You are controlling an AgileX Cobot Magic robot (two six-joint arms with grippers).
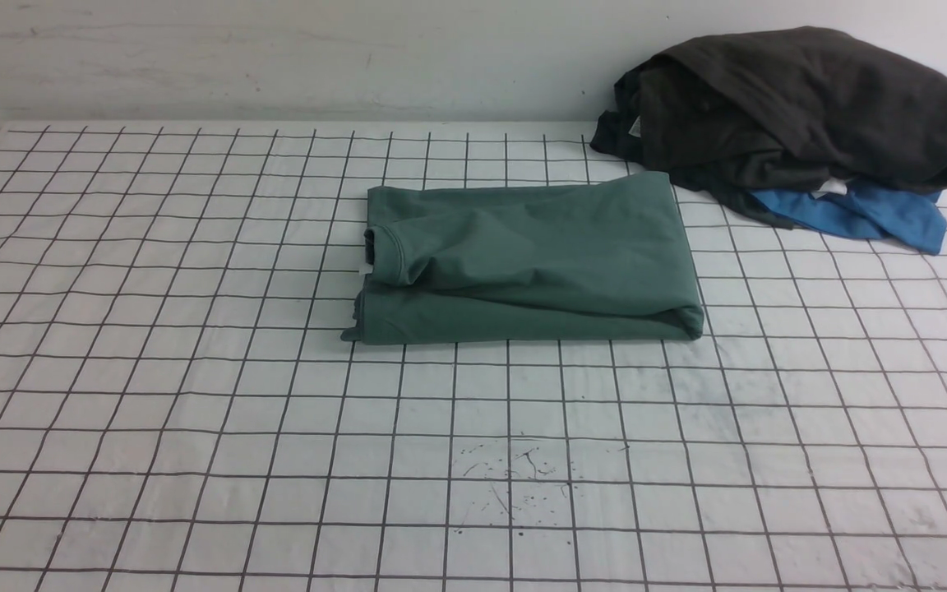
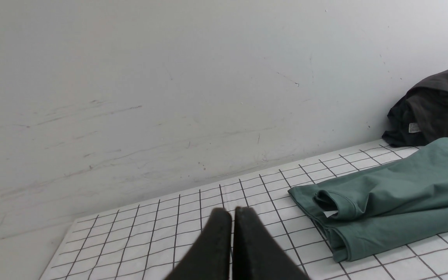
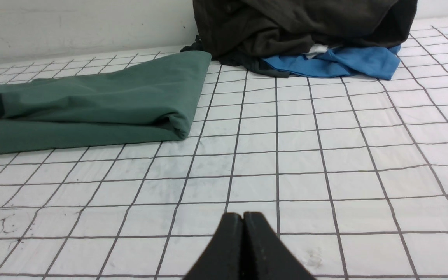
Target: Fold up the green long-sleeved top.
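The top [image 1: 523, 255] lies folded on the tabletop [image 1: 276, 460], dark clothes [image 1: 810, 107] and blue cloth [image 1: 893, 218] to its right. Nearer than the top, left tool [image 2: 228, 214] and right tool [image 3: 243, 217] are closed, empty.

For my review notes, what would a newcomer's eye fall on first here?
Probably the folded green top, lying by itself on the white gridded table, beyond its middle. Next, the bulky dark heap of cloth at the far right, with bright blue fabric poking out beneath it.
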